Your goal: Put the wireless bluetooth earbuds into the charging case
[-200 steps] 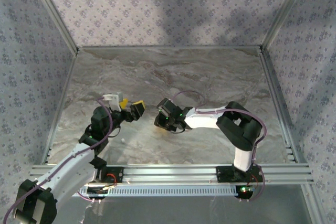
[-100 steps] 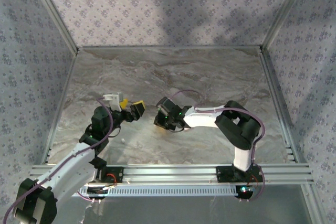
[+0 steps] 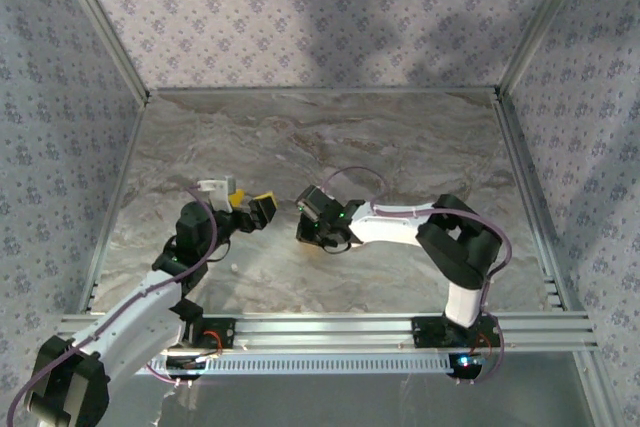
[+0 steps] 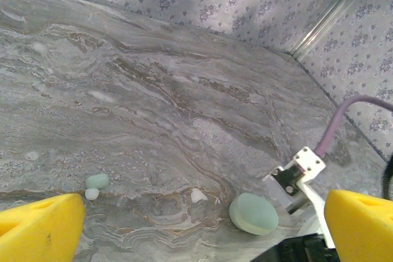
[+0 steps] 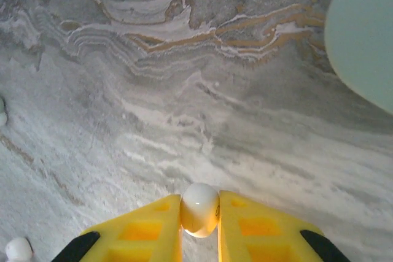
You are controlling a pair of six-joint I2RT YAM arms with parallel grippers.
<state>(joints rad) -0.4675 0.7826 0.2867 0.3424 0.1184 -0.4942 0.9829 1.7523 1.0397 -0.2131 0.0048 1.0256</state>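
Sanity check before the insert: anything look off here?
Nothing damaged. Loose earbuds lie scattered on the table, apart from the pale green case; right hand pinches one earbud.

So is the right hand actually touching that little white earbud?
Touching. The right wrist view shows the earbud pinched between the yellow fingers of the right hand, no gap on either side.

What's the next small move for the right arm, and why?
Probably lift slightly and carry toward the pale green case, up-right in the right wrist view. The right jaws are shut on a white earbud, and the case lies apart from it. Lid state unclear.
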